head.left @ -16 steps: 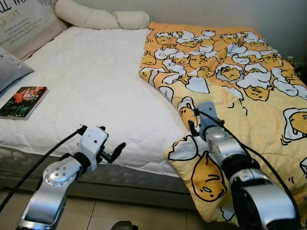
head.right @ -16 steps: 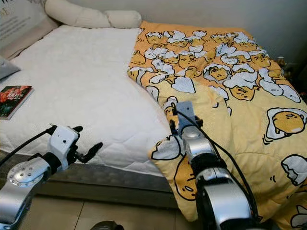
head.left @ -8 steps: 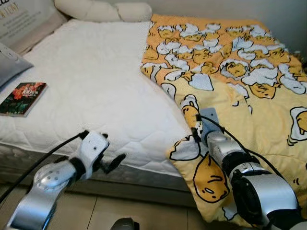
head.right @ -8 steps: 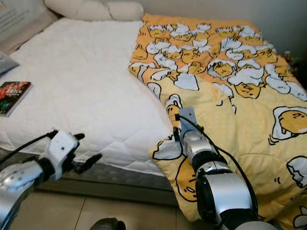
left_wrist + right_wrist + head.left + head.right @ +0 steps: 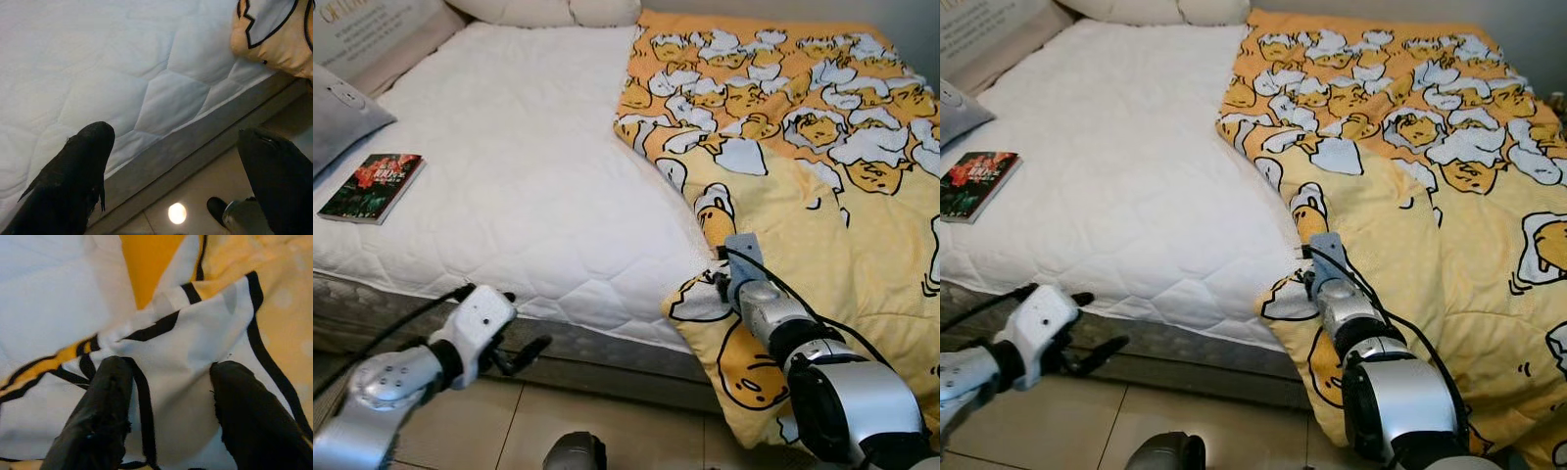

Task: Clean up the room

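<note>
resting on blanket [image 5: 822, 196] edge fold: right claw [image 5: 166, 426], open.

The right end effector [image 5: 168, 396] presses into the blanket [image 5: 822, 196], with its fingertips still in view. Well beyond the left end effector [image 5: 524, 351], a grey pillow [image 5: 342, 113] and a printed cushion [image 5: 372, 24] are cut off by the edge; the book [image 5: 372, 186] title is too small to read.

Over the last second the left hand [image 5: 530, 351] has shifted slightly beside the mattress edge, while the right hand [image 5: 166, 396] has pushed forward into the blanket [image 5: 803, 196] fold.
</note>
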Motion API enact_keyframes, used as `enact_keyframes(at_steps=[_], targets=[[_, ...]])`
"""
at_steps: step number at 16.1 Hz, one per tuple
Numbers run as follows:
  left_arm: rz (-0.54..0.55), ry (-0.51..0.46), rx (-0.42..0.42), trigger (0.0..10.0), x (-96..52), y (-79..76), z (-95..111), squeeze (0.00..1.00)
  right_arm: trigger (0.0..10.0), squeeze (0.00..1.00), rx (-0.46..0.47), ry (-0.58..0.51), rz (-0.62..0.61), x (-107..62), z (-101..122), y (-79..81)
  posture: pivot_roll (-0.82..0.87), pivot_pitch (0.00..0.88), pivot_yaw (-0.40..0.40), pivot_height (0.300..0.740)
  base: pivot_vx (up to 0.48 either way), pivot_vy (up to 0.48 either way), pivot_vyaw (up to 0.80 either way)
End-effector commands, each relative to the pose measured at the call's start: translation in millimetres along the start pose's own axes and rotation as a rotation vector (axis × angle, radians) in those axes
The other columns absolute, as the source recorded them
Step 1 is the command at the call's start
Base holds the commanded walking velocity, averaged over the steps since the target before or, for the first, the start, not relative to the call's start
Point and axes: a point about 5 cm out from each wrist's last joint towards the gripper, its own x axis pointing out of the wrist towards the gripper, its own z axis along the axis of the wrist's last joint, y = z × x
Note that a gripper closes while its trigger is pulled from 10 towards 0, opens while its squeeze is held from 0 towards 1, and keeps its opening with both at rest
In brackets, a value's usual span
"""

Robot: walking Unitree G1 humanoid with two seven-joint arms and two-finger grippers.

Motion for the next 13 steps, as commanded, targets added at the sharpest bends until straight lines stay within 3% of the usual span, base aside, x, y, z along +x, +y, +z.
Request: enact_keyframes(at_steps=[1,6,11,13], targets=[[0.007,0.010,0.003,10.0,-11.5,6.2,-2.4,0.70,0.0,0.00,0.009,0.031,-0.026,0.6,-12.1,-7.6,0.40,0.147,0.042,0.740,0.000,0.000,0.00],[0.005,0.035,-0.002,10.0,-16.5,5.2,-13.8,0.70,0.0,0.00,0.013,0.032,-0.048,0.9,-15.3,-18.1,0.40,0.168,0.047,0.740,0.000,0.000,0.00],[0.005,0.040,-0.019,10.0,15.4,-6.2,-23.6,0.70,0.0,0.00,0.082,0.007,-0.037,1.1,-14.0,-21.1,0.39,0.147,0.040,0.740,0.000,0.000,0.00],[0.000,0.014,-0.020,10.0,39.3,-23.8,-18.0,0.69,0.0,0.00,0.129,-0.017,-0.012,1.1,-13.8,-21.1,0.36,0.126,0.033,0.740,0.000,0.000,0.00]])
